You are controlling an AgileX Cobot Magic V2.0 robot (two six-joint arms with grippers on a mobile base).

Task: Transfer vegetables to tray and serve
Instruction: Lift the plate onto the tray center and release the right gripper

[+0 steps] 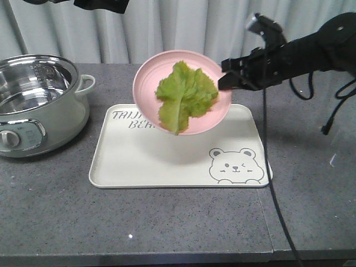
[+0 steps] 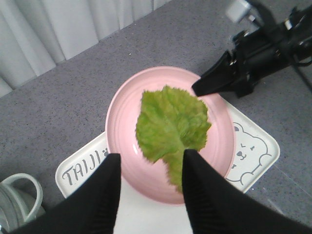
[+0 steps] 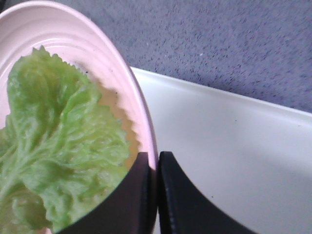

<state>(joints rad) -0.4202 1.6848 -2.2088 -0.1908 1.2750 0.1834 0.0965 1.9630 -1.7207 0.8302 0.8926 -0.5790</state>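
A grey stone-look table (image 1: 167, 222) carries a large cream tray (image 1: 156, 161) at its middle, printed with grey lettering at its far left corner and a winking bear face at its near right corner. A round pink plate (image 1: 147, 75) is lifted clear of the tray's far edge and tipped steeply toward the near side, casting a soft shadow on the tray below. One bright green lettuce leaf (image 1: 183, 94) with a pale central rib lies on the tilted plate; its narrow lower end hangs just over the plate's low rim, and it is not touching the tray. The right gripper (image 1: 225, 75) reaches in from the table's right side, its black fingers pinched tight on the plate's right rim, one on the upper face and one underneath. The left gripper (image 2: 152, 155) hovers above the plate with its two black fingers (image 2: 105, 195) partly open, grasping nothing. A pale green electric pot (image 1: 39, 105) with a shiny steel inside stands at the table's left edge, apart from the tray.
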